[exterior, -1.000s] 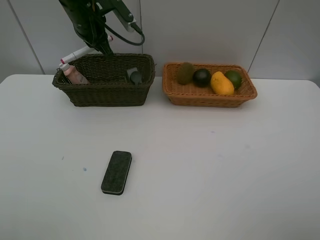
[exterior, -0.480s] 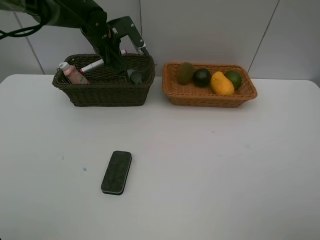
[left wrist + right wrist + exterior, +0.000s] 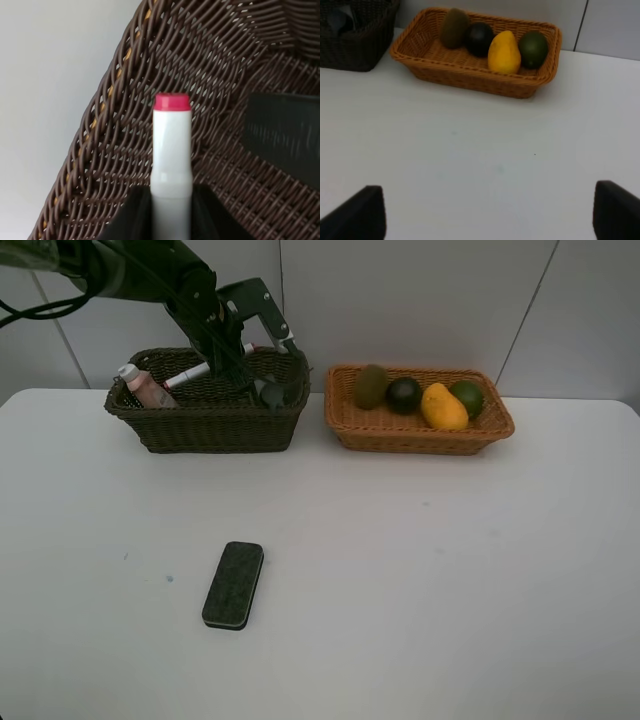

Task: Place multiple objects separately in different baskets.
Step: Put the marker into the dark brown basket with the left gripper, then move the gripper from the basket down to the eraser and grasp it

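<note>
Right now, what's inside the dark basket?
In the dark basket: pink bottle, dark grey bottle, and the white marker held in the left tool. The arm hides the rest.

Table (image 3: 420, 580): flat white top filling the lower and middle field of the high view, matte, with a few faint specks, among them a small bluish mark (image 3: 169, 579) toward 8 o'clock and a fainter one (image 3: 425, 505) just right of centre. Wall (image 3: 420, 300): pale grey panels behind the table at 12 o'clock, divided by thin dark seams (image 3: 282, 295), one upright near the middle and slanted ones toward either side.
</note>
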### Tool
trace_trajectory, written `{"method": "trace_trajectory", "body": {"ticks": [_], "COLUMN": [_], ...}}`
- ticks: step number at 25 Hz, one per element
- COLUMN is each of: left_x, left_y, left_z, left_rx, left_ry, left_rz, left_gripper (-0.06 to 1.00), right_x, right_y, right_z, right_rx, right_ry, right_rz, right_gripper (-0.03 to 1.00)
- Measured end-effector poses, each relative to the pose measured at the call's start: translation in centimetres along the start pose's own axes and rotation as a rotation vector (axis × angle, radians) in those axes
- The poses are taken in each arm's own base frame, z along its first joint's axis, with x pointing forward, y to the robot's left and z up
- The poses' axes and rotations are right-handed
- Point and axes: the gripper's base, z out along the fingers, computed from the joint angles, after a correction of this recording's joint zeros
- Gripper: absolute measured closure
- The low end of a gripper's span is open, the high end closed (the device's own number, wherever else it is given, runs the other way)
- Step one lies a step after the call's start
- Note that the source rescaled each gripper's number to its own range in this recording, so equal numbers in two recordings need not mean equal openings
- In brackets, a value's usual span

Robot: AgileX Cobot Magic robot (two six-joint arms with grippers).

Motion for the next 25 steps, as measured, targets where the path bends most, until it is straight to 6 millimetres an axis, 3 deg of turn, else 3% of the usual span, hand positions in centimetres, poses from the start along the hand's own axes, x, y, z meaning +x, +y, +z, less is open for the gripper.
{"method": "trace_trajectory", "body": {"ticks": [2,4,5,7,9,10,13,25], "left_x": [0.0,0.0,0.0,0.0,0.0,0.0,-0.02,-0.02], "left_y": [0.0,0.0,0.0,0.0,0.0,0.0,0.0,0.0], "left_z": [0.0,0.0,0.0,0.0,0.0,0.0,0.0,0.0], "left_rx": [0.0,0.0,0.0,0.0,0.0,0.0,0.0,-0.001], "left_ry": [0.0,0.0,0.0,0.0,0.0,0.0,-0.002,-0.003], "left_rz": [0.0,0.0,0.0,0.0,-0.001,-0.001,-0.001,0.0], "left_gripper": [0.92,0.8,0.69,0.35,0.11,0.03,-0.04,-0.05], "right_x": [0.0,0.0,0.0,0.0,0.0,0.0,0.0,0.0], "right_y": [0.0,0.0,0.0,0.0,0.0,0.0,0.0,0.0], "right_z": [0.0,0.0,0.0,0.0,0.0,0.0,0.0,0.0], "right_rx": [0.0,0.0,0.0,0.0,0.0,0.0,0.0,0.0], "right_ry": [0.0,0.0,0.0,0.0,0.0,0.0,0.0,0.0], "right_rz": [0.0,0.0,0.0,0.0,0.0,0.0,0.0,0.0], "right_gripper": [-0.03,-0.03,-0.03,-0.03,-0.03,-0.03,-0.03,-0.03]}}
